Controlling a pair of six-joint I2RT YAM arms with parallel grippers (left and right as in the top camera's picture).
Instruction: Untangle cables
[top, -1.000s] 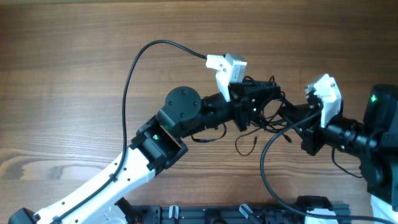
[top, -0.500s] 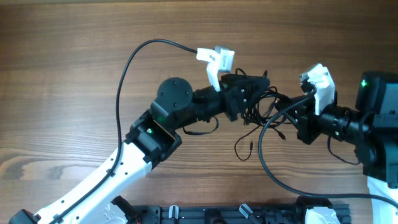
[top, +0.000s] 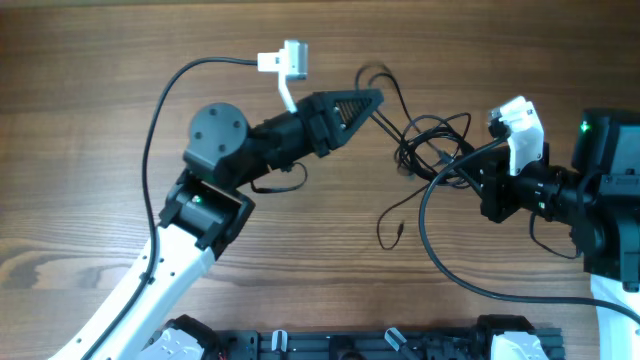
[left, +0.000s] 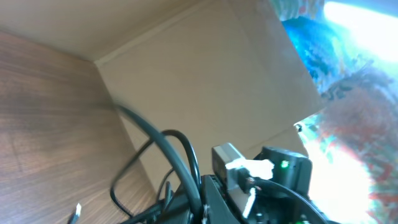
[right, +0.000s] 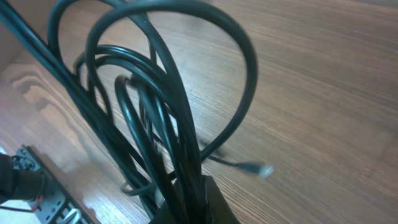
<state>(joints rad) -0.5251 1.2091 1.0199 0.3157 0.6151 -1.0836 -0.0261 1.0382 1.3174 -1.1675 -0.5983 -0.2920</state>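
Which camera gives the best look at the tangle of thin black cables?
Overhead: the whole tangle of thin black cables shows, strung between the left gripper and right gripper. The right wrist view shows only close loops and one plug end; the left wrist view, a few blurred loops.

the cables (top: 432, 142) are thin black cords, knotted into a loose tangle of overlapping loops that spans the gap between the two hands. one strand runs from the closed tip of the left gripper (top: 377, 96), where a small loop curls just above it, down into the bunch. several loops fan up and out from the pinched fingers of the right gripper (top: 480, 178). a loose end with a small pale plug (right: 263, 169) hangs in the air below the tangle, apart from both hands.
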